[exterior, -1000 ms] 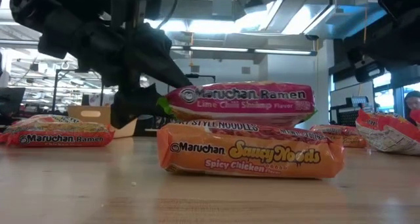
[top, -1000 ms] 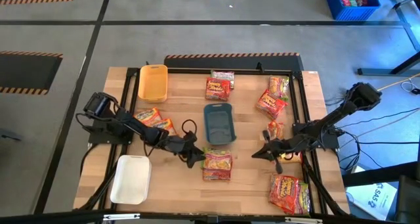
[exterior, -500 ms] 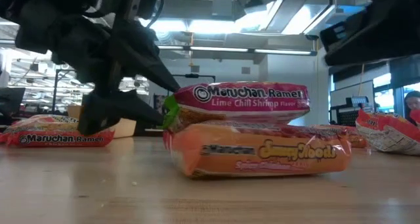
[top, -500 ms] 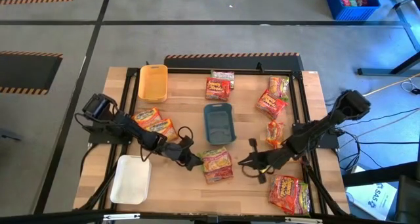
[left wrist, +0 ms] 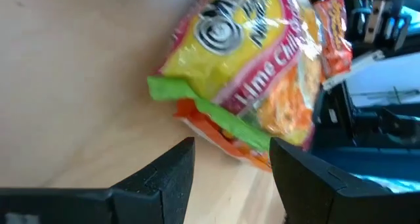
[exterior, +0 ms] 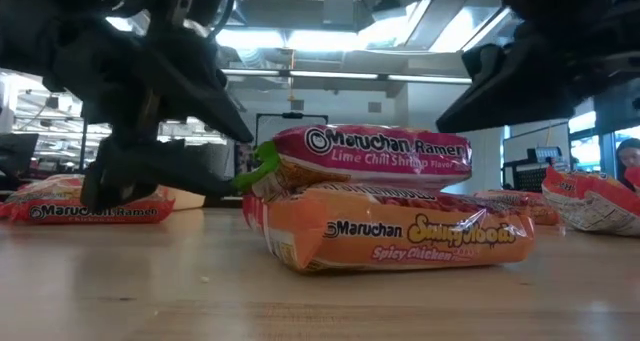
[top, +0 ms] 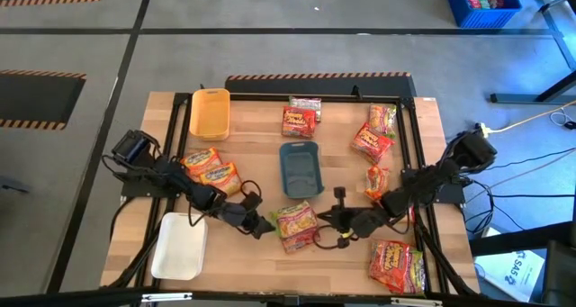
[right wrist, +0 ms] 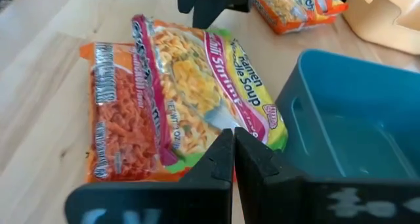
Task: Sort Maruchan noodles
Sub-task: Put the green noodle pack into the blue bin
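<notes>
Two Maruchan packets lie stacked near the table's middle front: a green-edged Lime Chili Shrimp packet (exterior: 385,153) (top: 295,219) flat on an orange Spicy Chicken packet (exterior: 400,236) (right wrist: 111,112). My left gripper (top: 263,224) (exterior: 245,161) is open at the stack's left end. Its fingers stand by the top packet's green end seam (left wrist: 197,99). My right gripper (top: 326,219) (right wrist: 233,142) is shut, its tips over the stack's right end beside the blue-grey tray (right wrist: 354,112). My left gripper slants down from the table's left, its open fingers by the top packet's green end seam (exterior: 262,166); I cannot tell whether they touch it. My right gripper slants down from the right over the stack's right end (right wrist: 272,135); I cannot tell whether it touches.
Other packets lie at the left (top: 213,166), the far middle (top: 300,120), the right (top: 372,143) and the near right (top: 396,262). The yellow tray (top: 210,112) is far left, the blue-grey tray (top: 300,167) is in the middle and the white tray (top: 180,246) is near left. A black frame (top: 409,136) borders the table.
My right gripper has travelled toward the table's left, up to the stack's right end. My left gripper has shifted slightly toward the near edge, staying at the stack's left end. The two stacked packets have turned a little on the table.
</notes>
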